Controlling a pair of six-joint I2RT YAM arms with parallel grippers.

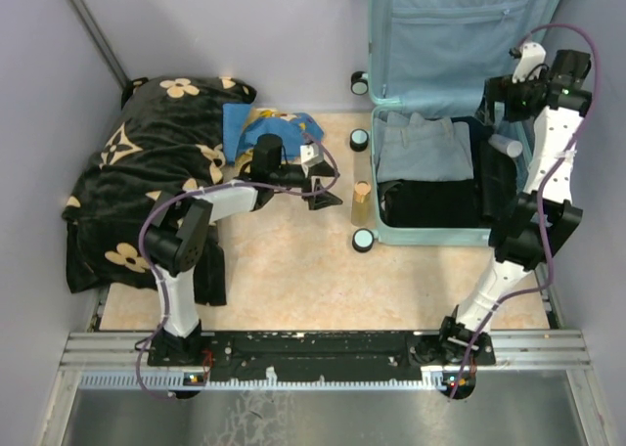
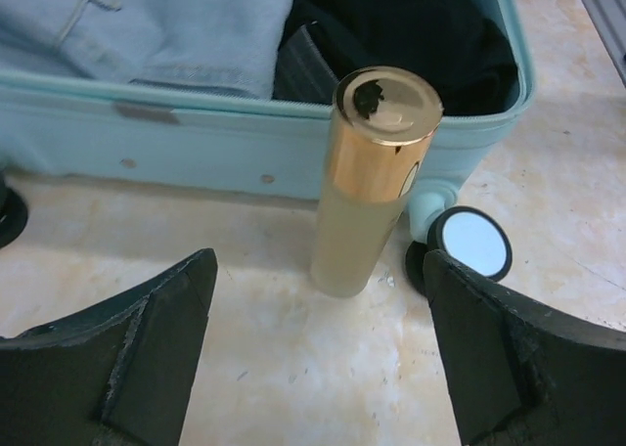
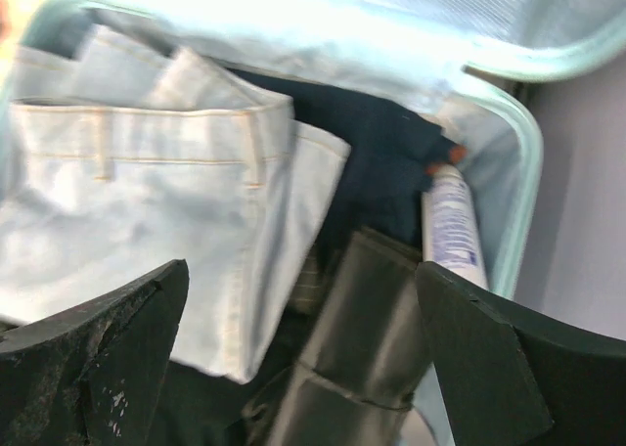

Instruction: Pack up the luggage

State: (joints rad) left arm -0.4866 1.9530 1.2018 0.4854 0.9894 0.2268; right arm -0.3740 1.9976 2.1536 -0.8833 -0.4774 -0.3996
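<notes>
The luggage [image 1: 386,233] lies open at the right, a pale mint-blue hard shell with its lid [image 1: 460,35] raised. Folded light jeans [image 1: 423,148], dark clothes [image 1: 430,203] and a black pouch [image 3: 362,348] fill it. A white spray bottle [image 3: 453,226] lies along the right wall. A gold-capped bottle [image 2: 377,172] stands upright on the floor against the suitcase's outer wall, beside a wheel [image 2: 472,244]. My left gripper [image 2: 318,353] is open, low and just short of that bottle, empty. My right gripper [image 3: 298,358] hovers open over the pouch, holding nothing.
A black blanket with tan flowers [image 1: 147,172] is heaped at the left, with a blue and yellow cloth [image 1: 269,128] beside it. Grey walls close in on both sides. Tan floor [image 1: 284,260] lies between blanket and suitcase.
</notes>
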